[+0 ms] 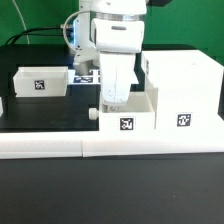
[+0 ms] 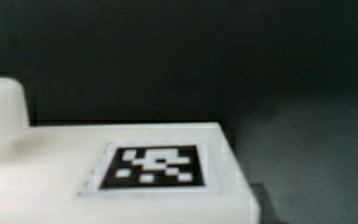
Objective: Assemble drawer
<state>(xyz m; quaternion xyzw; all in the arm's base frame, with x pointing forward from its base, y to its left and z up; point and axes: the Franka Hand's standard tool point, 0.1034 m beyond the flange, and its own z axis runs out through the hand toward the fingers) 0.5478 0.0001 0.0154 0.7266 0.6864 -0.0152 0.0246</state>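
One housing point(image 1: 185, 88) and two trays sit on the counter point(image 1: 40, 115): a far tray point(image 1: 38, 82), and a front-edge tray point(image 1: 128, 115) directly under the fingers point(image 1: 113, 92), whose grip I cannot tell.

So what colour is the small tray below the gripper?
White tray, black-and-white square tag; clearest in the exterior view.

table point(image 1: 40, 120): black top, by which all parts are carried
housing point(image 1: 185, 85): stood at the exterior view's right, tag on its front
centre tray point(image 1: 145, 118): set just beside the housing
left tray point(image 1: 40, 82): set well apart, farther back
long white bar point(image 1: 50, 148): laid along the front
marker board point(image 1: 88, 75): partly seen behind
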